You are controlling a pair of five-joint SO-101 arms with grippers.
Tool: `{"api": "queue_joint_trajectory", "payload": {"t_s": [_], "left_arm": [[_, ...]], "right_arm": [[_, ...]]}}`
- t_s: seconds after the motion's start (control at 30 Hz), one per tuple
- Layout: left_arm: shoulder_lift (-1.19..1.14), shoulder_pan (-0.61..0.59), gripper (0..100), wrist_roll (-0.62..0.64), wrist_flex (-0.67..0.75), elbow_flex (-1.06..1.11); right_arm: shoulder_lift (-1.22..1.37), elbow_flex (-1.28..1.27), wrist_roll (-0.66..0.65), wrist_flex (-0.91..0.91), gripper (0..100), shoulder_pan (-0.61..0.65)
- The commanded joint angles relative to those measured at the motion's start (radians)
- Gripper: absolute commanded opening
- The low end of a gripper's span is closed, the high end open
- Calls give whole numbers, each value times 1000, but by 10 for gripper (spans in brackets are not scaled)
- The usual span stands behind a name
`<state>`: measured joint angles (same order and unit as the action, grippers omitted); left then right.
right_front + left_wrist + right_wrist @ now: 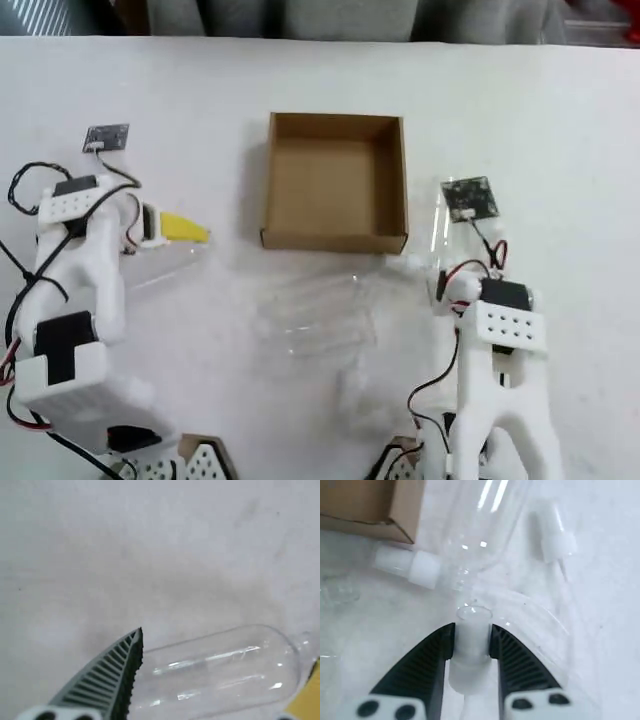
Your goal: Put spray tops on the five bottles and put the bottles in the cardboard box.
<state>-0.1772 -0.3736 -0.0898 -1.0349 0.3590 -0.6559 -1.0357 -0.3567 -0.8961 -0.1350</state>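
Observation:
The open cardboard box (335,180) sits mid-table with nothing in it. My right gripper (472,630) (447,285) is shut on a white spray top (468,657), right at the neck of a clear bottle (482,525) (440,225) that lies beside the box. Two more spray tops (415,567) (552,537) lie close by. My left gripper (225,650) (175,245) is open over another clear bottle (220,672) lying on the table, with its ribbed finger (112,680) over one end and the yellow jaw near the other. Several clear bottles (315,315) lie in front of the box.
The white table (520,100) is bare behind the box. A small circuit board (107,137) is fixed to each arm. Cables run along both arms.

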Motion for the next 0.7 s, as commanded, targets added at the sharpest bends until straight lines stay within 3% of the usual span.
{"api": "queue_joint_trajectory", "payload": {"t_s": [0.0,0.23,0.33,0.5,0.67], "left_arm": [[62,54,484,164,11,-15],[56,110,484,569,-55,-6],[61,117,484,707,-98,-6],[54,111,487,743,-92,-3],[62,111,487,721,60,94]], "right_arm": [[-12,40,6,15,15,-74],[-2,86,46,13,15,-257],[-1,112,54,15,15,-268],[-1,176,54,15,15,-269],[-1,236,54,8,15,-286]]}}
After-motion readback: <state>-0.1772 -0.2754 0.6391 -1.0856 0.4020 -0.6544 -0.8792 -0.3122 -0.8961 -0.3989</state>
